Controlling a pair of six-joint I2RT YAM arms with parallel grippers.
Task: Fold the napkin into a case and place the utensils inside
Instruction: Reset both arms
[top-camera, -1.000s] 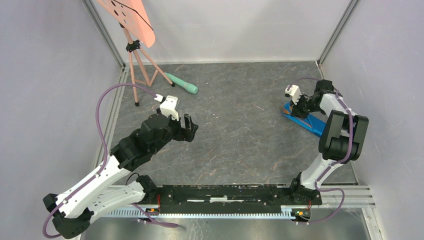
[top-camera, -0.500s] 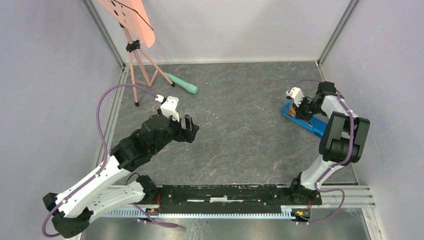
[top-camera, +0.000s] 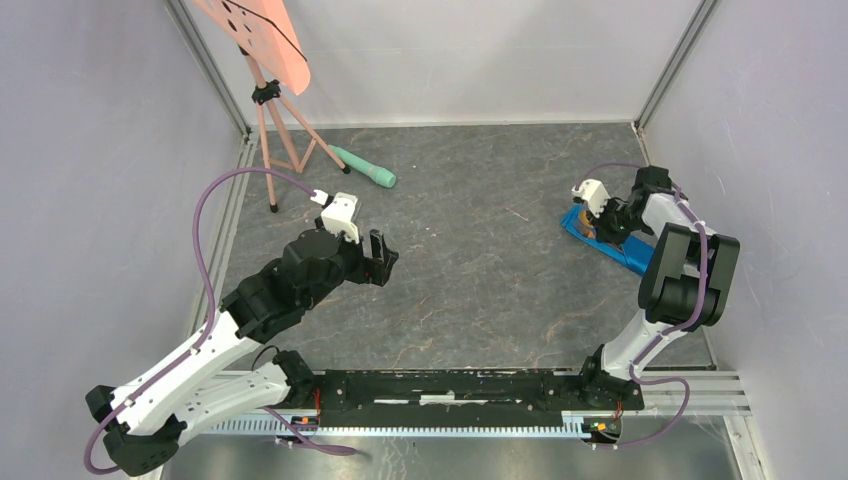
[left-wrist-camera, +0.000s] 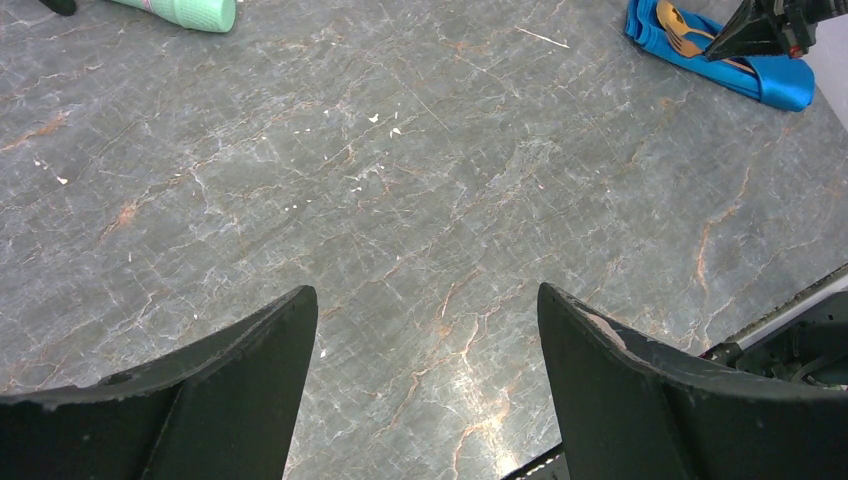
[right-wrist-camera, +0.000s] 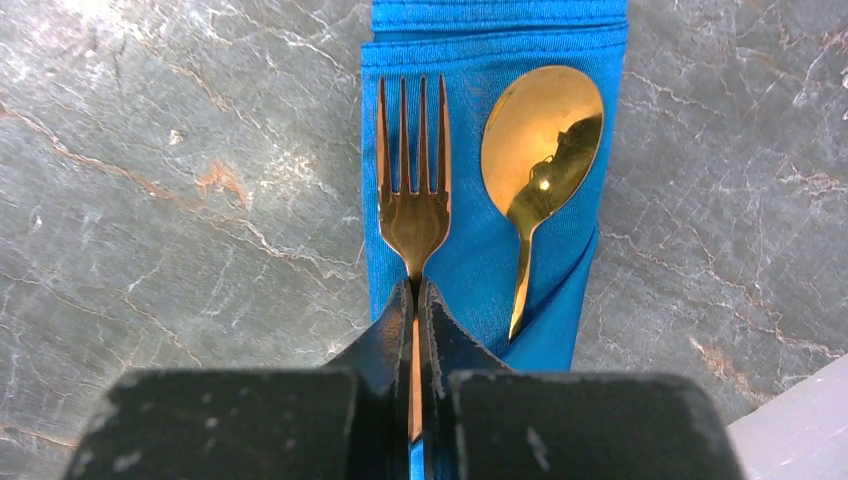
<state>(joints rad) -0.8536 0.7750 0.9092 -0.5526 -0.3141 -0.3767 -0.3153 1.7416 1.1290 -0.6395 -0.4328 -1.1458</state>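
Observation:
The napkin (right-wrist-camera: 478, 265) is bright blue cloth folded into a narrow case (top-camera: 622, 250) at the table's far right. A gold fork (right-wrist-camera: 412, 190) and a gold spoon (right-wrist-camera: 541, 128) lie side by side on it, heads showing. The spoon's handle runs under a diagonal fold. My right gripper (right-wrist-camera: 415, 292) is shut on the fork's handle just below its neck, over the case (left-wrist-camera: 775, 85). My left gripper (left-wrist-camera: 425, 300) hovers open above bare table at the left middle (top-camera: 380, 255), far from the utensils (left-wrist-camera: 682, 28), with nothing between its fingers.
A mint-green cylinder (top-camera: 366, 171) lies at the back left, next to a pink tripod stand (top-camera: 275, 130). Grey walls close in the table on three sides; the case lies near the right wall (top-camera: 760, 200). The arms' base rail (top-camera: 450, 390) runs along the near edge.
My right wrist has shifted slightly to the right and down over the blue case, still shut on the fork. The left arm has not moved.

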